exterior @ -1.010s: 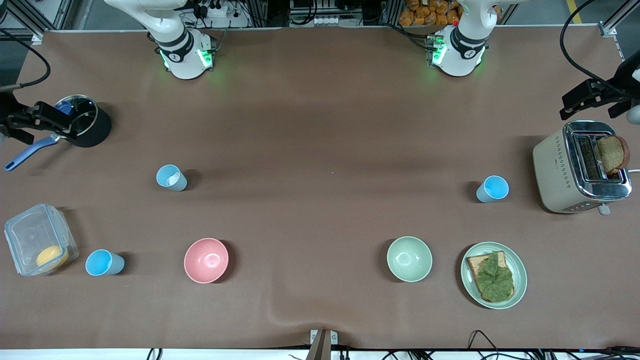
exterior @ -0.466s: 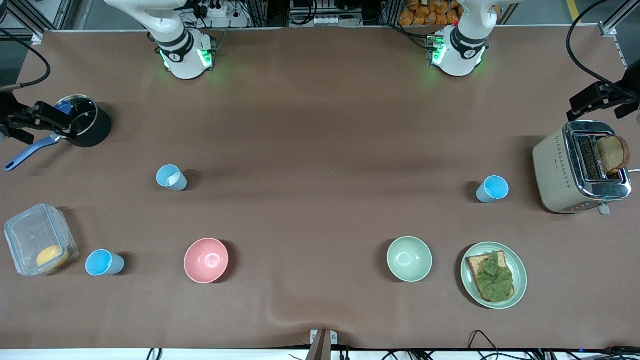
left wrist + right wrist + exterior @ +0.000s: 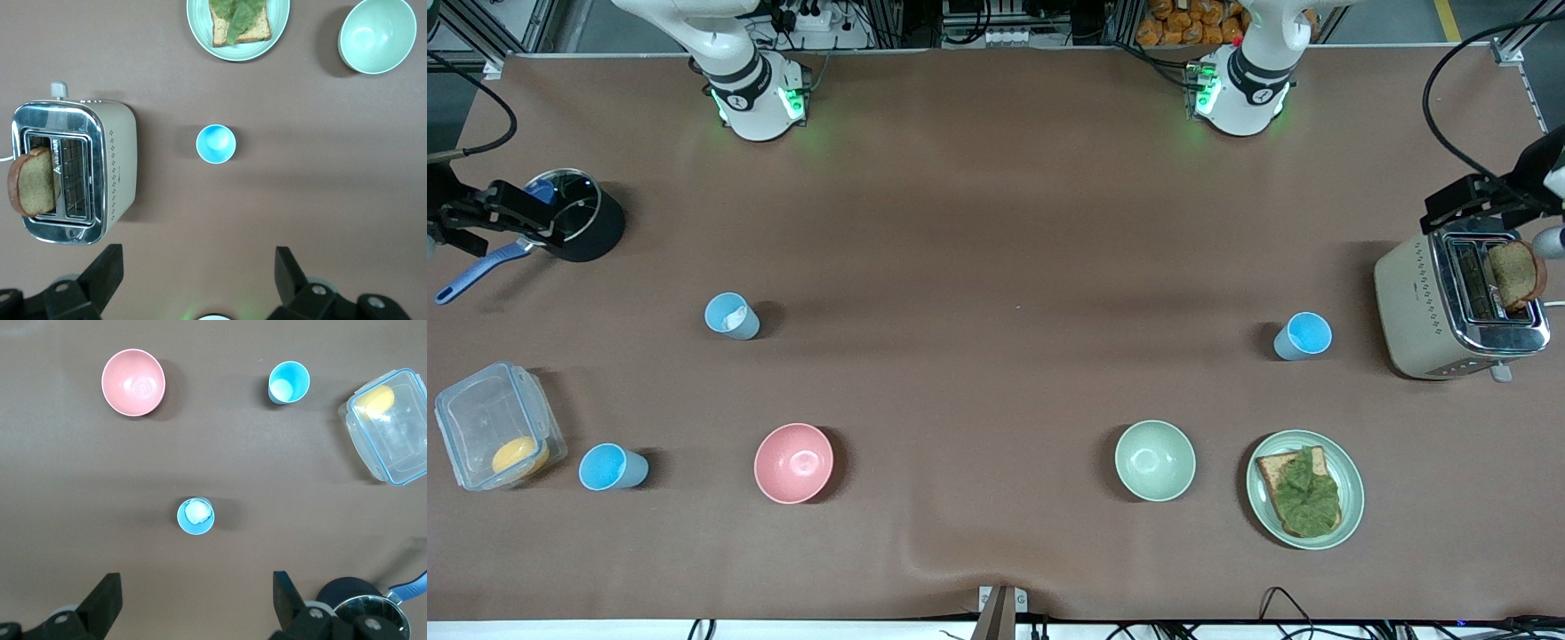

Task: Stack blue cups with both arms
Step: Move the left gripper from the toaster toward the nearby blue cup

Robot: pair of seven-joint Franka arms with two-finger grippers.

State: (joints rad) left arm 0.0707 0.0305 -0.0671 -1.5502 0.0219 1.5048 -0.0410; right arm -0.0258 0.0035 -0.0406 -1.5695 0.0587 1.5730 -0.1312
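Blue cups (image 3: 1303, 336) look light, rigid, slick plastic: pinch a wall at the rim; left hand (image 3: 198, 267) and right hand (image 3: 193, 590) both gape, empty

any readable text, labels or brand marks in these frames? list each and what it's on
None can be read.
Toaster: a small mark between the slots and a dotted pattern on its side, both too small to read.
Robot bases: a round dark emblem on each, no legible letters.
Blue cups, bowls, plate: unmarked.
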